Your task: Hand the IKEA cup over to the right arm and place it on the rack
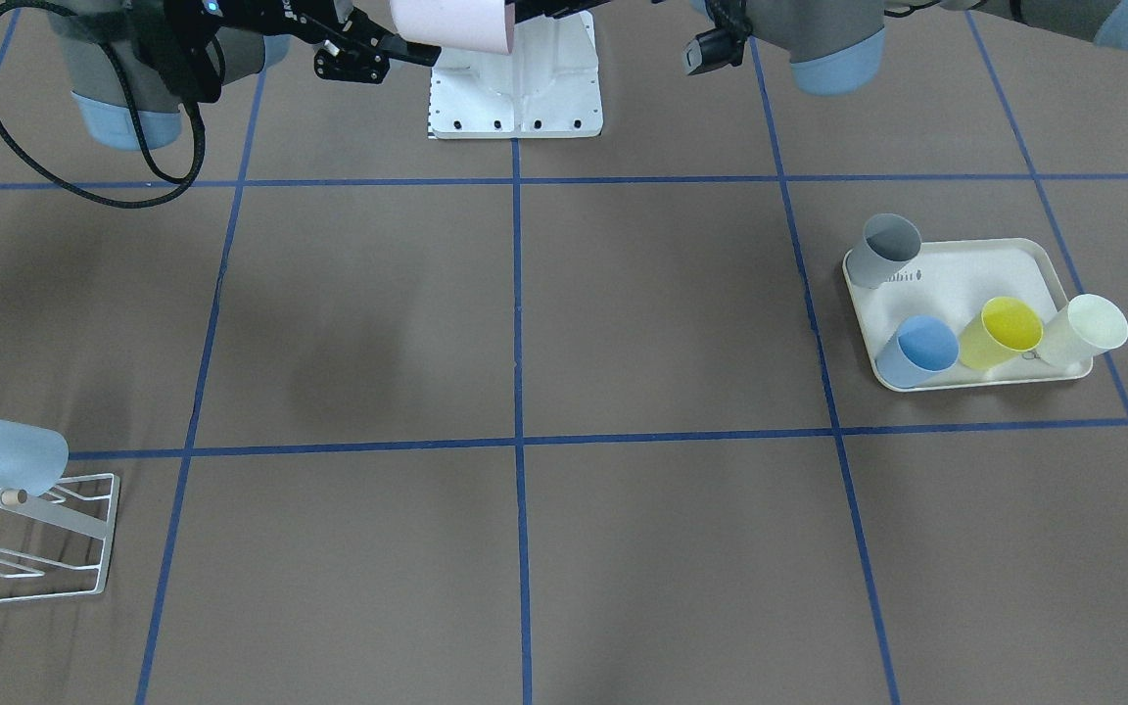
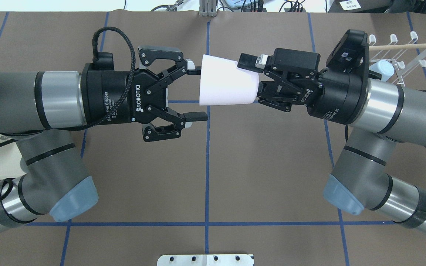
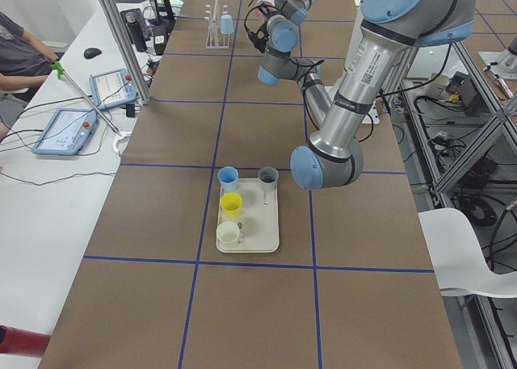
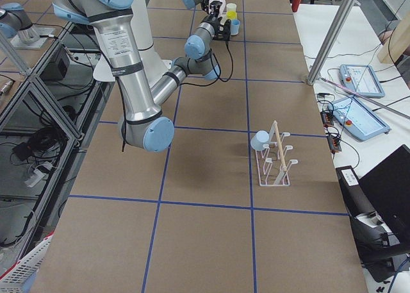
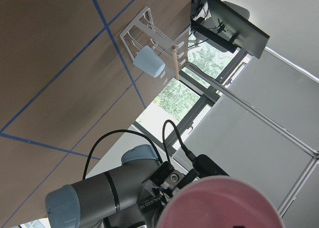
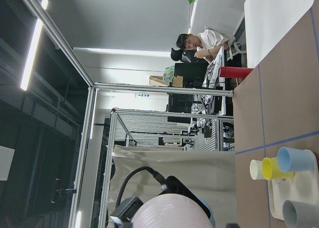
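A pale pink cup (image 2: 227, 83) lies on its side in the air between the two grippers, above the table; it also shows in the front-facing view (image 1: 451, 24). My right gripper (image 2: 252, 79) is shut on its narrow base end. My left gripper (image 2: 196, 92) is open at the cup's wide rim, its upper fingertip (image 2: 192, 68) at the rim edge and its lower one below the cup. The white wire rack (image 2: 401, 55) with a wooden dowel stands behind the right arm, at the table's far right (image 1: 25, 548). A light-blue cup (image 1: 1, 455) hangs on the rack.
A cream tray (image 1: 956, 284) on the robot's left holds a grey cup (image 1: 889, 250), a blue cup (image 1: 919, 348), a yellow cup (image 1: 1003, 331) and a cream cup (image 1: 1083, 331). The white base plate (image 1: 515, 93) sits below the grippers. An operator (image 3: 20, 58) sits beside the table.
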`<state>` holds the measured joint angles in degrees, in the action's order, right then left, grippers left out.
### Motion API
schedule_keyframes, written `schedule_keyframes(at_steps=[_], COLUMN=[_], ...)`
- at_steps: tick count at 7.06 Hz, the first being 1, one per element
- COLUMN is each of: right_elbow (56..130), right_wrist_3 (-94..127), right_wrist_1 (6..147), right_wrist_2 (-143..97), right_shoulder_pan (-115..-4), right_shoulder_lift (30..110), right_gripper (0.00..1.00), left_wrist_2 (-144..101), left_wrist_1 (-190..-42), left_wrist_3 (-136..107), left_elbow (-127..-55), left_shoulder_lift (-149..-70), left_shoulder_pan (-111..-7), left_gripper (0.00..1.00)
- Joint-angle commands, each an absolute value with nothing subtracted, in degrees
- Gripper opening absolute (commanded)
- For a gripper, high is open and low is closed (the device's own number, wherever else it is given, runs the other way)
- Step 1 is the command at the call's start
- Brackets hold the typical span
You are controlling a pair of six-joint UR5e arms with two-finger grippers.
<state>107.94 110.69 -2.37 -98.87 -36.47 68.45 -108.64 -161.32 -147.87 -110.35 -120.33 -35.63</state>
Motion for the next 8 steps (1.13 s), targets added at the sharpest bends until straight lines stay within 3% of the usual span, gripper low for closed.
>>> schedule_keyframes(at_steps=[1,6,8], right_elbow=[107.84,105.66,104.85], right_wrist_3=[110.66,109.0,97.62], right_wrist_1=[-2.37,-1.06,9.34], right_wrist_2=[-98.18,-99.4,-109.98], right_shoulder_pan=[-36.56,-41.47,-48.04], right_shoulder_lift=[68.64,72.84,75.31], right_gripper=[0.21,0.17,0.16], left_wrist_2=[-108.72,-117.03,-123.37], left_wrist_1=[-161.37,-159.1,-145.88], left_wrist_3=[-145.22,-137.53,-121.11], left_elbow=[-110.48,-110.04,-110.21], left_shoulder_lift=[-118.14,-113.38,-112.5], left_shoulder_pan=[-36.47,-48.92,-52.89], left_gripper=[0.81,0.81,0.88])
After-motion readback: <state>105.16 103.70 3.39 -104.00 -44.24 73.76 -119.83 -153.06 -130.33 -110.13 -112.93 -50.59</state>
